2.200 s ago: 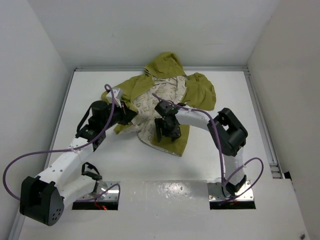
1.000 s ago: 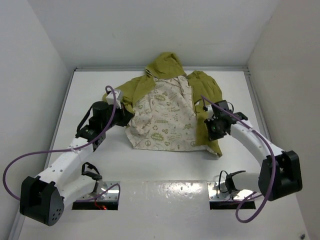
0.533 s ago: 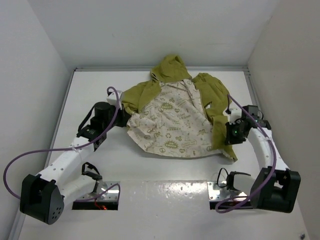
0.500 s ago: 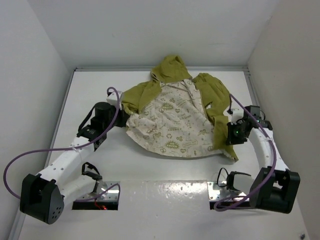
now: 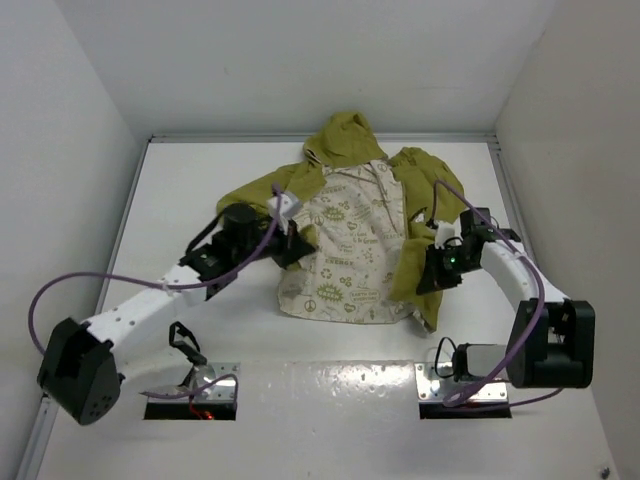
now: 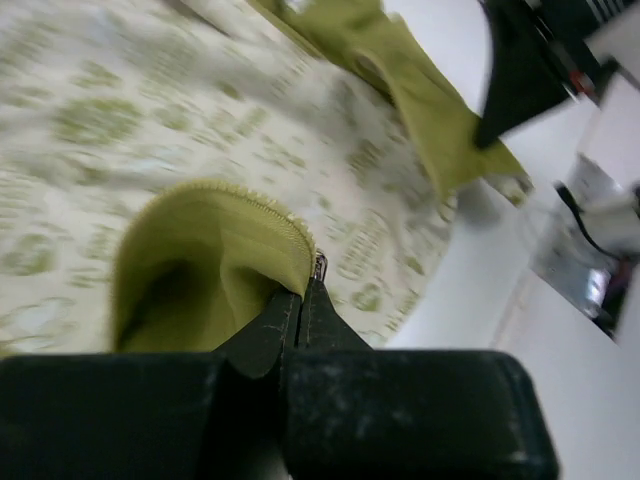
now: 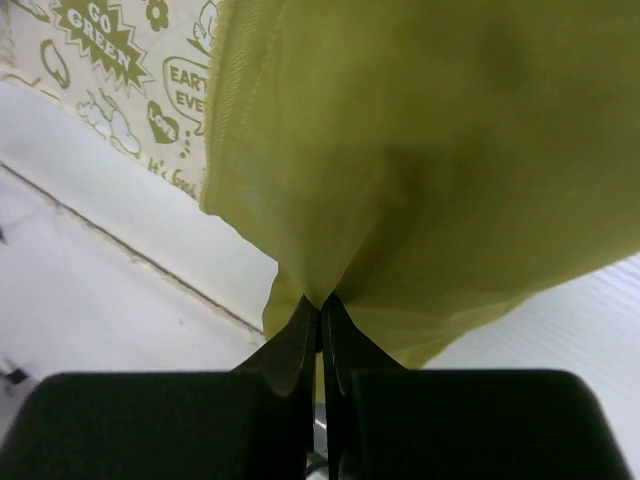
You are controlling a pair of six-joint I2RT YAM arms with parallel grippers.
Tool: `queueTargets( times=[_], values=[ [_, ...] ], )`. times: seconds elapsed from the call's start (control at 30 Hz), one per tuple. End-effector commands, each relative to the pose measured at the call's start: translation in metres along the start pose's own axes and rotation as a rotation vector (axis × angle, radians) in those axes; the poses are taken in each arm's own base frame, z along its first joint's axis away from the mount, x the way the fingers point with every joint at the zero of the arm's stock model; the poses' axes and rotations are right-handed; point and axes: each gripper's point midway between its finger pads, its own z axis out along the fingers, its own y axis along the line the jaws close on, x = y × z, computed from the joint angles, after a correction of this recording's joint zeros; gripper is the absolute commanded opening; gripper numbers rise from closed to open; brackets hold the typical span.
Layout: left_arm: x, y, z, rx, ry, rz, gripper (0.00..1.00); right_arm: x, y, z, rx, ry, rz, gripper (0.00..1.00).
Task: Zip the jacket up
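Olive-green soft hooded jacket lay open — left gripper pinched its zipper edge, right gripper pinched the opposite panel, likely to align both fronts.

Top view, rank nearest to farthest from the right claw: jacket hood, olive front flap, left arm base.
1. olive front flap: pinched in the right claw.
2. jacket hood: far side, centre.
3. left arm base: near edge, left.

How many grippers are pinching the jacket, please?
2: the left gripper clamps the jacket's zipper edge at the left; the right gripper clamps the green front panel at the right.
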Motion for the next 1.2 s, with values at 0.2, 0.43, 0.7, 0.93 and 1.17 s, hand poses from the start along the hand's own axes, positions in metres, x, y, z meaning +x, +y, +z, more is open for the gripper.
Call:
queueTargets(
  times=[0.2,0.43,0.7,0.93,1.17],
  values=[
    [0.054,-0.039,0.048,0.032,0.112,-0.004,0.00,-0.007,0.025,0.024,-0.010,0.048,-0.007,0.00],
    [0.084,-0.039,0.043,0.012,0.184,0.015,0.00,-0.007,-0.019,-0.004,0.284,0.017,-0.311,0.00],
    [0.127,-0.031,0.047,-0.028,0.305,0.033,0.00,-0.003,-0.005,-0.051,0.096,-0.069,-0.202,0.06],
    [0.159,-0.015,0.055,-0.099,0.414,0.001,0.00,0.013,-0.028,-0.073,0.091,-0.129,-0.034,0.06],
    [0.167,-0.006,0.059,-0.130,0.448,-0.005,0.00,0.019,-0.053,-0.084,0.135,-0.171,-0.005,0.01]
  ],
)
